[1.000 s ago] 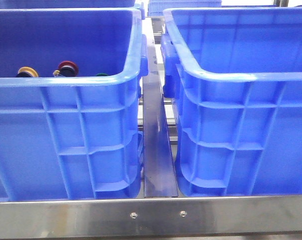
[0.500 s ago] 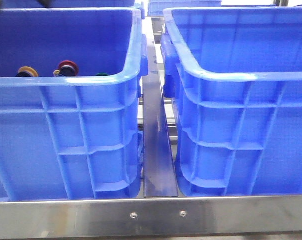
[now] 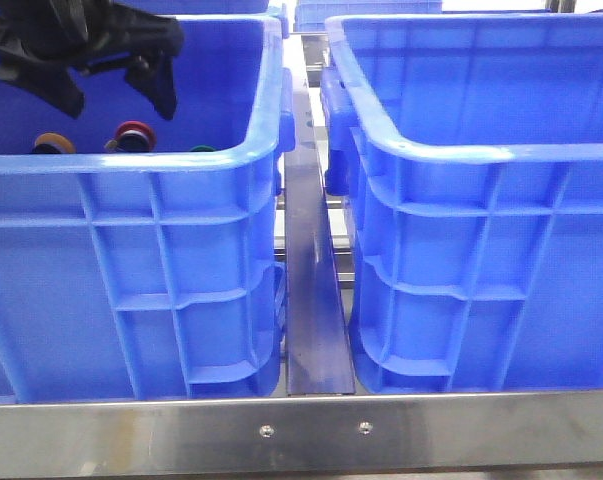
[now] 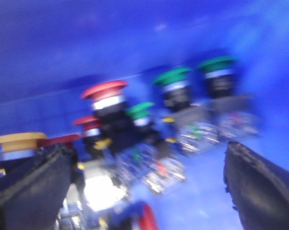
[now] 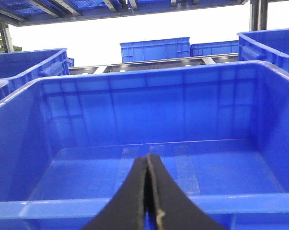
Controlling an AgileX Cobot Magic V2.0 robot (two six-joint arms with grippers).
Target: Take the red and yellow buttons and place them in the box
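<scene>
The left tool hangs inside the left crate, near its back wall, its two dark fingers spread wide with nothing between them. It is above the row of buttons that peeks over the crate's front rim and touches none of them.

Just below the tool, the red button sits against the crate floor, its domed cap on a dark body. The yellow button lies beside the red one, on the side farther from the middle rail. A green cap barely clears the rim on the red button's other side, closer to the rail.

The left wrist view is blurred, yet it shows the tool's fingers far apart, framing a cluster of buttons on the blue floor: a tall red cap in the middle, a yellow cap next to one finger, and several green caps beyond the red one.

The right tool is pressed closed, its two fingers meeting with nothing held. It is over the near rim of the right crate, whose floor is bare.

In the front view that right crate stands across the rail from the left crate, both resting on the steel-framed table.
</scene>
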